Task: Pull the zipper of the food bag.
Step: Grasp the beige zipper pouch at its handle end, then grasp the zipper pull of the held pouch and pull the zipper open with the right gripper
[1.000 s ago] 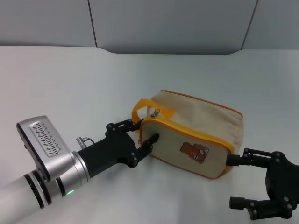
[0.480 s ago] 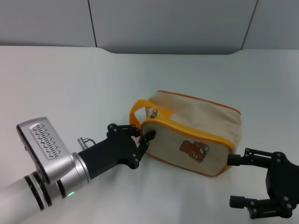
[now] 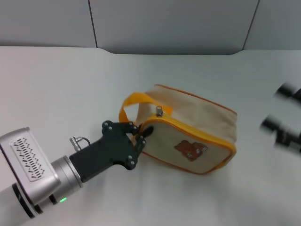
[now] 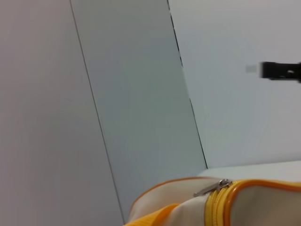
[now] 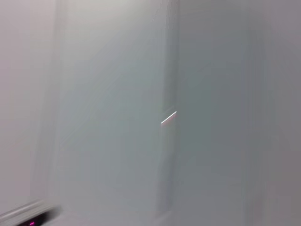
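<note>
The beige food bag (image 3: 197, 127) with a brown bear patch lies on the white table in the head view. Its yellow-orange zipper (image 3: 188, 128) runs along the front top edge, and the silver pull tab (image 3: 159, 111) sits at the bag's left end beside the orange loop handle (image 3: 134, 101). My left gripper (image 3: 142, 133) is shut on the bag's left end just below the pull tab. The left wrist view shows the tab (image 4: 211, 187) and zip track (image 4: 214, 207) close up. My right gripper (image 3: 284, 113) is blurred at the right edge, raised off the table, with its fingers apart.
The white table (image 3: 70, 80) stretches to the left and behind the bag. Grey wall panels (image 3: 169, 23) stand behind the table's far edge. The right wrist view shows blurred grey wall and a silver-and-black object at the lower left.
My left gripper closed on the bag's left end and drew the bag a little to the left. My right gripper rose from the front right corner and is moving fast.
</note>
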